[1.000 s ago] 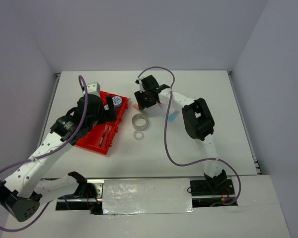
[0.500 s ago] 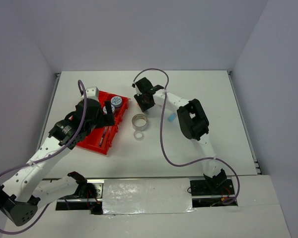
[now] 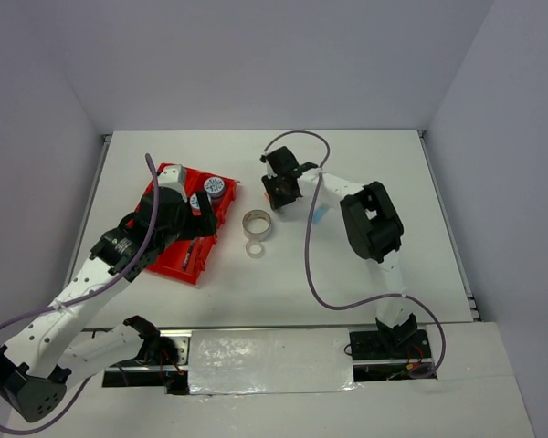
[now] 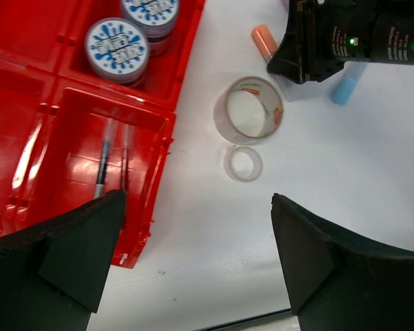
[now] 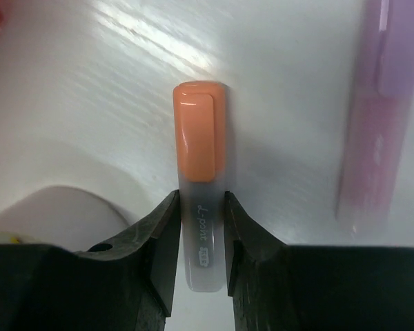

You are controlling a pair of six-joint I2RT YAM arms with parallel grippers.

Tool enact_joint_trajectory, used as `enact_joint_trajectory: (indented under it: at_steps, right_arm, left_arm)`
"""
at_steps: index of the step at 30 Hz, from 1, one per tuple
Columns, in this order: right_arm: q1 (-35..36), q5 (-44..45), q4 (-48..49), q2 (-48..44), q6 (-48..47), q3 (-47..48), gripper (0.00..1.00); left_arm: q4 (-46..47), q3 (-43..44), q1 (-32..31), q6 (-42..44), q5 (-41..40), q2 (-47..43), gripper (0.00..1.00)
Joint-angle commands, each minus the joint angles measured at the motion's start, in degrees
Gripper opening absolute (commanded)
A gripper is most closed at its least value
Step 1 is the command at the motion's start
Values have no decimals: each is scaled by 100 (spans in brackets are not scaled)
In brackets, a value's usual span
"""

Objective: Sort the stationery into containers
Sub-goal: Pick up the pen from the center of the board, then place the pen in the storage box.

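- Right of the red tray's point(image 3: 178, 265) far corner, the pink stick point(image 5: 200, 138) lies flat on the white table point(image 3: 374, 164). Its orange-pink cap points away from the wrist, and its clear printed barrel runs back between the fingers.
- Right gripper point(image 5: 200, 200): both fingers point(image 5: 159, 241) press against the sides of the barrel, pinching it; the stick rests on the table.
- Right arm: it reaches from its near base far and leftward, elbow bent, with the wrist tipped down over the stick.
- Light-blue stick point(image 4: 346, 83): on the table just right of the right gripper, apart from it.
- Two grey rings: the larger point(image 4: 248, 109) stands near the pink stick, and the smaller point(image 4: 243, 163) lies flat just nearer.
- Tray contents: two tubs with blue-white lids sit side by side in the far right compartment, and thin pens point(image 4: 103, 165) lie in the compartment nearer.
- Left gripper point(image 4: 196, 207): its fingers point(image 4: 76, 248) are spread fully wide, holding nothing and hovering above the tray's right rim.
- Left arm: it extends from the near left base, with the wrist over the tray.
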Motion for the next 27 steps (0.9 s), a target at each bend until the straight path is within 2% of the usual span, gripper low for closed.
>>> enact_joint_trajectory:
  at_steps: [1,11,17,19,24,27]
  right_arm:
    - [-37,-41,632,-1255,449,-753,0]
    - [622,-286,2084,-3798,1029,-2793,0]
    - [1079,-813,2814,-5028,1223,-3437,0]
    - [1097,-1208,2903,-5152,1328,-3437,1]
    - [1316,-1394,2877,-5214,1363,-3253,1]
    - [1352,-1824,3043,-5144,1460,-3253,2]
  left_arm:
    - [797,-63,6,-76,599,-188,99]
    - [2703,-300,15,-752,1847,40,99]
    - [3171,-371,15,-1052,2130,225,97]
    - [3162,-353,24,-1052,2095,260,97]
    - [3320,-441,24,-1096,2147,225,90]
    - [3190,-380,24,-1052,2034,278,89]
